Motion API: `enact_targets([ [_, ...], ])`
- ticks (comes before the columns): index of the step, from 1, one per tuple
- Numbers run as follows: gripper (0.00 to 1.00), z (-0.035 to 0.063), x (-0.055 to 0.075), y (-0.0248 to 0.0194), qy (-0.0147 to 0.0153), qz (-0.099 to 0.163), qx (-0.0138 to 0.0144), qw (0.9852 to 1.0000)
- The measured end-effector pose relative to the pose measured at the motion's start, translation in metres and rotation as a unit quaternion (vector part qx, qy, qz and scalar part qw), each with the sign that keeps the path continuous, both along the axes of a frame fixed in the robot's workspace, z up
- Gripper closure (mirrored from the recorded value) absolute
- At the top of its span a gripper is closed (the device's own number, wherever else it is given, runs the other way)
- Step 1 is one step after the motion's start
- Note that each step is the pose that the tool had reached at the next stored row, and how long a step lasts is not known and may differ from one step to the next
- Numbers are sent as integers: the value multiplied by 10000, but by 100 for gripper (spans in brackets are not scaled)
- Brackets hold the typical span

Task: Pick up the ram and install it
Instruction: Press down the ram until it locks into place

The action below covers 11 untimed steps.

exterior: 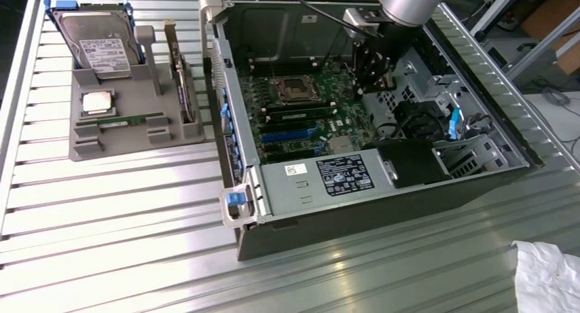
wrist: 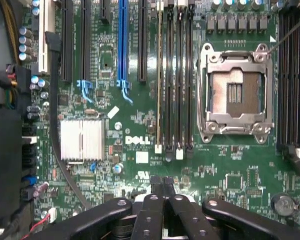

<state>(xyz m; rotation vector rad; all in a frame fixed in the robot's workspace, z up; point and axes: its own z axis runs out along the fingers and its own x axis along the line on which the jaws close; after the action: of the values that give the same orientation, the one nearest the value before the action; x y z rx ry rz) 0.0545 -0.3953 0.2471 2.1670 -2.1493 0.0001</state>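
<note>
My gripper hangs pinched shut (holding nothing) over the motherboard; the ram lies well apart, lengthwise in the tray

The gripper hangs with its jaws together over the motherboard inside the open computer case. The case walls fence the board on all sides, so the way in is from above. Toward the exterior view's right, the drive cage and black cables crowd the interior. In the wrist view, the memory slots beside the empty processor socket lie uncovered (one slot already carries a stick), with the silver heatsink standing low nearby. Outside, the desk lies open between the case and the grey parts holder, where the ram lies flat.
</note>
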Motion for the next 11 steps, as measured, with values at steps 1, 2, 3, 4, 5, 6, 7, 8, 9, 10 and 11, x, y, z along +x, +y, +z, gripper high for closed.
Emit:
enact_targets([
  [1,89,1,46,0,0,0,0,10000],
  [2,89,2,79,0,0,0,0,10000],
  [3,89,6,101,0,0,0,-1,10000],
  [4,89,20,118,0,0,0,0,10000],
  [5,89,32,130,0,0,0,0,10000],
  [6,89,47,141,0,0,0,0,10000],
  [7,89,68,162,0,0,0,0,10000],
  [8,89,87,184,0,0,0,-1,10000],
  [9,89,118,212,0,0,0,0,10000],
  [10,89,149,225,0,0,0,0,10000],
  [11,89,205,239,0,0,0,-1,10000],
])
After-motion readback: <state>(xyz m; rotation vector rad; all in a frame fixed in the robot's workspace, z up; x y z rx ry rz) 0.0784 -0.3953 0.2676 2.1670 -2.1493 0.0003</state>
